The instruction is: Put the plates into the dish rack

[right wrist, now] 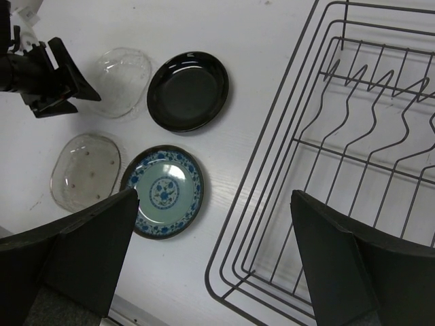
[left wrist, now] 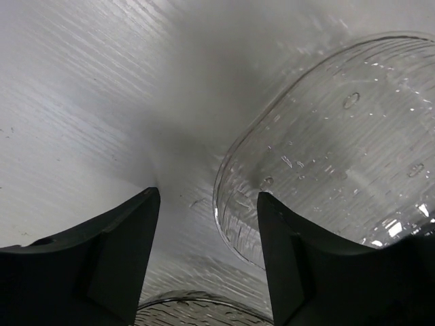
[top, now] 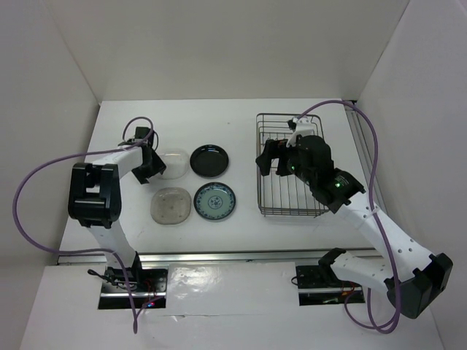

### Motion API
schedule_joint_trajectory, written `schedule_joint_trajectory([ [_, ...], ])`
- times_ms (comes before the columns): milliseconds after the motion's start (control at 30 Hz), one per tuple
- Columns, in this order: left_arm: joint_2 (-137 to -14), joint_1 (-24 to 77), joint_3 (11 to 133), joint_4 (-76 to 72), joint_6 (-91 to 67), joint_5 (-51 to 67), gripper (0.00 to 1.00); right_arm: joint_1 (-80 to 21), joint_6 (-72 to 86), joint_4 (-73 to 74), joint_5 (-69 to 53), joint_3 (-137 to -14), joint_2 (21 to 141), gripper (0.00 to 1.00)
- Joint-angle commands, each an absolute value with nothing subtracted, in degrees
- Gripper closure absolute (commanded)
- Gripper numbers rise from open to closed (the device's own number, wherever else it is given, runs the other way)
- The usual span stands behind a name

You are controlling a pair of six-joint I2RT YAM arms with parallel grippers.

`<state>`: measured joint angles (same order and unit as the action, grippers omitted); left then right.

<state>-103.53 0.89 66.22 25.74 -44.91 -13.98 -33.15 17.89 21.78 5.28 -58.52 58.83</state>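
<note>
Four plates lie on the white table left of the dish rack (top: pixel 260 146): a clear plate (top: pixel 175 162), a black plate (top: pixel 210 160), a beige plate (top: pixel 171 205) and a blue-and-white plate (top: pixel 215 201). My left gripper (top: pixel 149 165) is low at the clear plate's left edge. In the left wrist view its jaws (left wrist: pixel 207 197) stand apart, with the rim of the clear plate (left wrist: pixel 340 149) running between them and one finger over the plate. My right gripper (right wrist: pixel 214 197) hangs wide open and empty above the rack's (right wrist: pixel 268 136) left edge. The rack holds no plate.
White walls enclose the table at the back and both sides. The rack's upright tines (right wrist: pixel 370 102) run across its middle. The right arm's purple cable (top: pixel 376 153) loops over the rack's right side. In the right wrist view the left gripper (right wrist: pixel 61 78) touches the clear plate (right wrist: pixel 126 81).
</note>
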Motion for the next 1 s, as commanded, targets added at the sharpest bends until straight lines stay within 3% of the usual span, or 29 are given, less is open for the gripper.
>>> schedule_joint_trajectory([
  [0,-106.34,0.62,67.49,26.71,-46.32,-15.64,0.31,-33.75,16.79,18.81,5.10,-58.62,57.48,0.00],
  [133,-109.59,1.14,70.04,28.91,-47.54,-17.74,0.42,-33.75,16.79,18.81,5.10,-58.62,57.48,0.00],
  [167,-110.64,1.14,70.05,29.53,-47.55,-17.75,0.52,-33.75,16.79,18.81,5.10,-58.62,57.48,0.00],
  [233,-111.70,1.14,71.98,31.37,-48.68,-19.85,0.57,-33.75,16.79,18.81,4.58,-58.10,56.95,0.00],
  [400,-113.12,1.67,74.44,35.94,-50.97,-23.11,0.92,-33.75,16.79,18.28,4.57,-58.10,57.48,0.00],
  [467,-112.51,1.67,74.44,36.64,-52.11,-24.43,1.00,-33.75,16.79,18.28,4.57,-57.57,57.48,0.00],
  [800,-94.15,1.84,72.60,29.19,-43.25,-23.38,1.00,-33.75,16.79,16.97,4.57,-58.10,58.62,0.00],
  [967,-79.93,6.83,73.13,25.31,-32.02,-16.09,1.00,-34.28,14.77,10.06,-4.20,-57.57,60.29,0.00],
])
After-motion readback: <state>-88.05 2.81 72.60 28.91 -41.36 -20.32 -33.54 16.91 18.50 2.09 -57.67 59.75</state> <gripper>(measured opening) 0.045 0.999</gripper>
